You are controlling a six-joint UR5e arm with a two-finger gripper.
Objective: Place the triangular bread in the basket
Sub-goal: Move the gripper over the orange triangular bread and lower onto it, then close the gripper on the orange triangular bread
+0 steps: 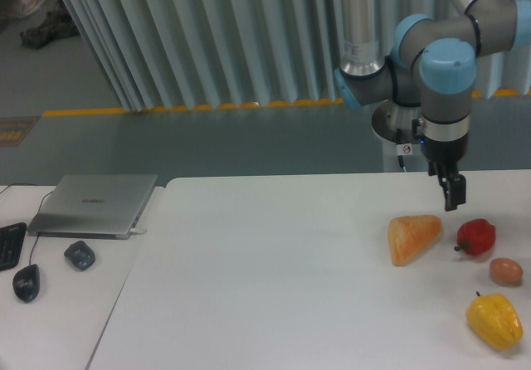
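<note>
The triangular bread (412,236), an orange-tan wedge with a paler striped face, lies on the white table (274,279) at the right. My gripper (450,196) hangs well above the table, up and to the right of the bread, between it and the red pepper (476,236). It holds nothing. Its dark fingers (452,189) show as one narrow block, so their spread is unclear. The basket is out of view.
A small brownish egg-shaped thing (505,270) and a yellow bell pepper (494,321) lie near the table's right edge. On the left desk sit a closed laptop (94,204), two mice (80,255) and a keyboard corner (8,245).
</note>
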